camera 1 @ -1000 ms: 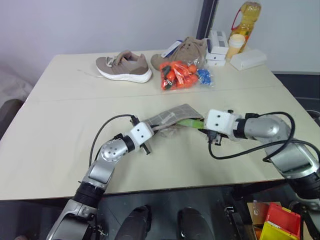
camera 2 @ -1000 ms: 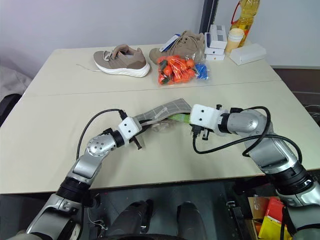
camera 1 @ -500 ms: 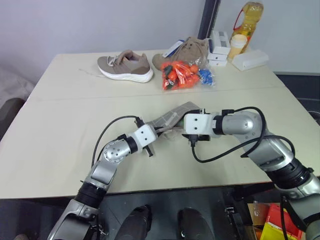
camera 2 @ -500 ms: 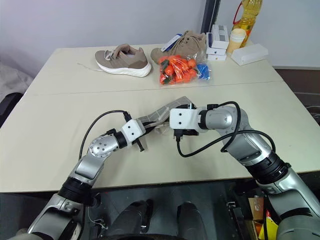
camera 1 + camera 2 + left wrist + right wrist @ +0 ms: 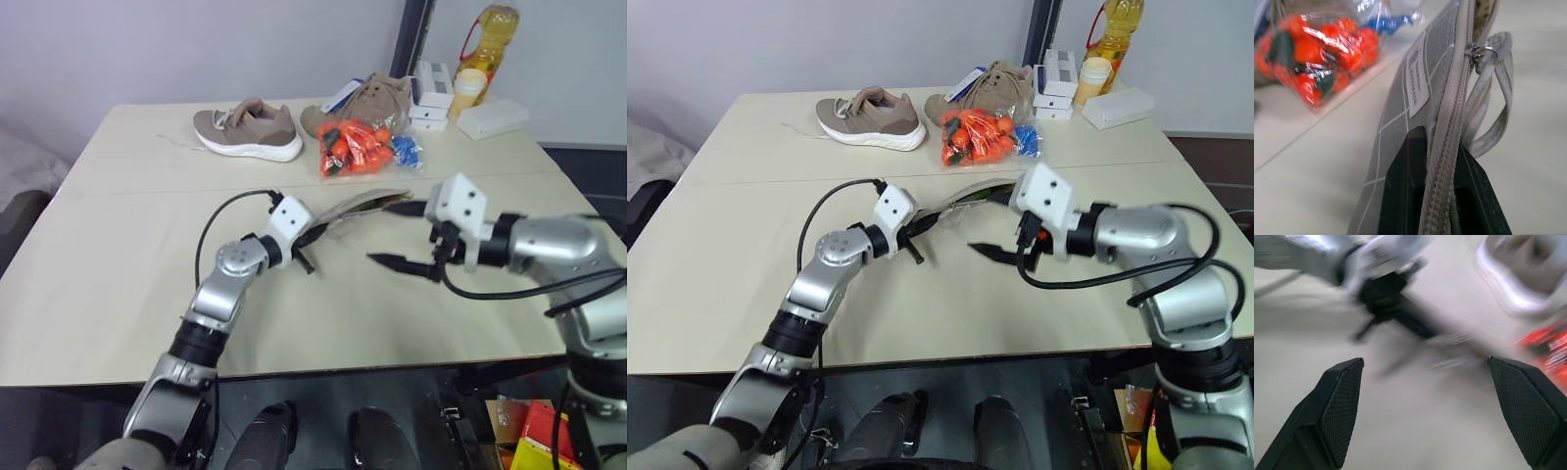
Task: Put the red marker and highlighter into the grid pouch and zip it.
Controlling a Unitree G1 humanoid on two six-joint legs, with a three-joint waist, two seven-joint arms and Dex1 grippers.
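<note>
Gripping the grid pouch (image 5: 361, 208), left jaws clenched; right jaws spread just beside it.

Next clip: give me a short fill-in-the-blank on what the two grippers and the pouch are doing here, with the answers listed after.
1. The left gripper is shut on the ____ edge of the grid pouch.
2. The right gripper has its two black fingers spread ____.
3. The pouch's white label faces the bag of ____ items.

Missing words: zipper; open; orange-red
</note>
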